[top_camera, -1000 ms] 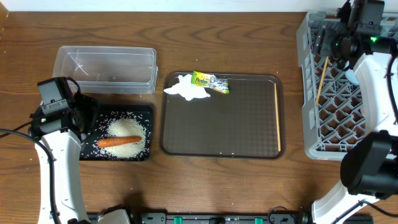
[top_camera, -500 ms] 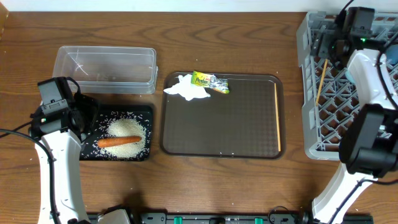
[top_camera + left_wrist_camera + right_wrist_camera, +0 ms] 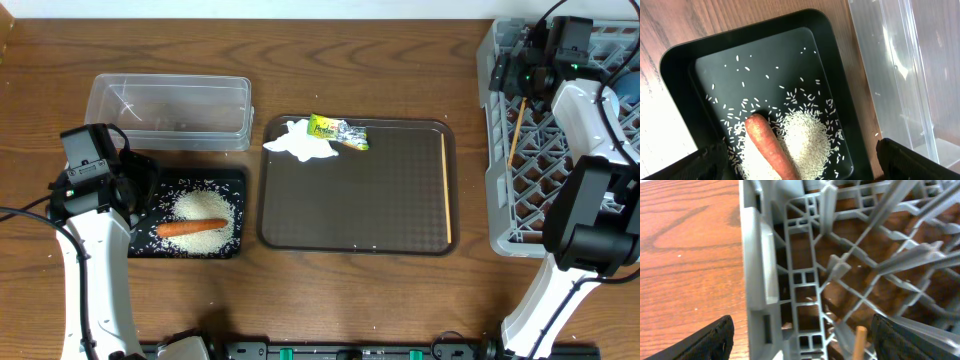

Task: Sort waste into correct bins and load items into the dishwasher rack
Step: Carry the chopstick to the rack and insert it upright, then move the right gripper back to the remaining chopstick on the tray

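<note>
Overhead: a brown wood-grain table (image 3: pixel 350 60) fills the view, with a pale strip of room along its 12 o'clock edge. At 10 o'clock stands the clear tub (image 3: pixel 170 110). Just below it, at 8 o'clock, the black tray (image 3: pixel 232 180) holds the rice (image 3: pixel 205 208) with the carrot (image 3: pixel 192 227) lying across it. The brown serving tray (image 3: pixel 350 200) sits at centre. The tissue (image 3: pixel 300 145) drapes over its 11 o'clock corner, and the snack wrapper (image 3: pixel 338 132) touches the tissue. One chopstick (image 3: pixel 446 190) lies along the serving tray's 3 o'clock rim. The grey rack (image 3: pixel 530 215) fills the 3 o'clock side, and a second chopstick (image 3: pixel 517 125) leans inside it.

Left wrist: the left gripper (image 3: pixel 800 162) hangs over the black tray with its jaws spread wide and nothing between them. Single scattered grains show here, which the overhead blurs, and the tub's wall stands at 3 o'clock.

Right wrist: the right gripper (image 3: pixel 805 340) hovers over the rack's left wall with its jaws apart and empty. Bare wood lies at 9 o'clock and lattice at 3 o'clock. A chopstick tip pokes up at 6 o'clock. This view shows the table through the grid.
</note>
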Tool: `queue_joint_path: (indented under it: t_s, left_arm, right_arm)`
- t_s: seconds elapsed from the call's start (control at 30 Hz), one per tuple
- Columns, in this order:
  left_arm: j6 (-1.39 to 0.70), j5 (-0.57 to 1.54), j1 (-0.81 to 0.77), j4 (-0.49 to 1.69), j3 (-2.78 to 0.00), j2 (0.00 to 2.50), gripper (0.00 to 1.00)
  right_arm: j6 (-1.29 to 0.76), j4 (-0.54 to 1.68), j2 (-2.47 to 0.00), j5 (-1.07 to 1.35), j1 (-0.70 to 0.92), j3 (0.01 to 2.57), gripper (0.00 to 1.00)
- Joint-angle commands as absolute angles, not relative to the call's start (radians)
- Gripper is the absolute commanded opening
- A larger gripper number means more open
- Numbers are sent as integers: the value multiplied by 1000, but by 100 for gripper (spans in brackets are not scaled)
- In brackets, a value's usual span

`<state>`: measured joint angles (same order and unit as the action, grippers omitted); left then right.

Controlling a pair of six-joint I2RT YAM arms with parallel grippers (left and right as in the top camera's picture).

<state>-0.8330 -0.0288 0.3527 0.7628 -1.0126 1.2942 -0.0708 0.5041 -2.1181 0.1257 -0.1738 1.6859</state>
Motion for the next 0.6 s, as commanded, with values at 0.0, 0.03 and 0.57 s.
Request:
queue_joint_path:
  t_s: [0.0, 0.03, 0.57]
  left_arm:
    - [-820, -34, 357, 769, -1029, 1295, 98]
    - [-820, -34, 357, 769, -1029, 1295, 98]
    - [-820, -34, 357, 769, -1029, 1295, 98]
  right_arm:
    - [-70, 501, -2128, 170, -176, 1692, 86]
    - [-70, 501, -2128, 170, -176, 1692, 86]
    - [-71, 508, -2059, 271, -176, 1695, 87]
